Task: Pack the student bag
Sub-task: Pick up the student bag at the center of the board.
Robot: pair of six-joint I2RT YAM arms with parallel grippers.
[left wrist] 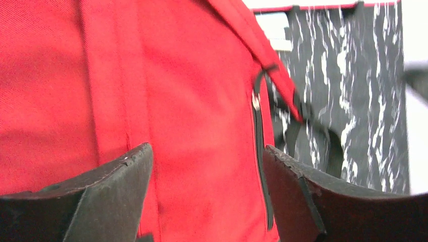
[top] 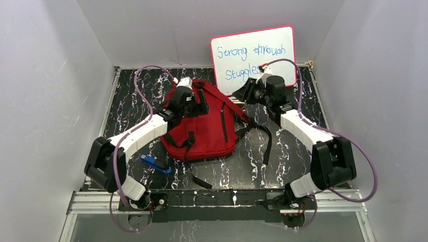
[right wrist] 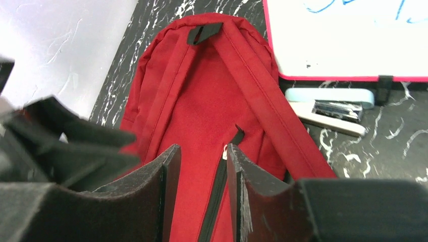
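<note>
- Holding the left jaws wide apart just above the bag (top: pixel 209 131), with red cloth and a black zip (left wrist: pixel 258 151) showing between the fingers (left wrist: pixel 116 186); gripping nothing.
- Holding the right jaws partly open, with only a narrow gap between the fingers (right wrist: pixel 169 191); framing the zip pull (right wrist: pixel 225 149) and the zip line in that gap, without pinching either as far as can be seen.
- Seeing the bag lying flat in the middle of the black marbled worktop (top: pixel 287 156), top end toward the back wall and bottom end toward the arms' bases.
- Seeing its black straps (top: pixel 265 138) trailing off to the right and toward the near edge.
- Reaching in with the left arm (top: pixel 141 133) from the near left, wrist over the bag's upper left part.
- Reaching in with the right arm (top: pixel 303 128) from the near right, wrist at the bag's upper right corner, in front of the whiteboard (top: pixel 252 53).
- Seeing the whiteboard standing against the back wall, pink-edged, with blue handwriting partly hidden by the right arm.
- Seeing a pale blue and white stapler (right wrist: pixel 328 108) lying on the worktop between the bag's shoulder strap and the whiteboard, just beside both.
- Seeing a small blue thing (top: pixel 155 164) lying on the worktop near the bag's lower left corner, apart from it and too small to identify.
</note>
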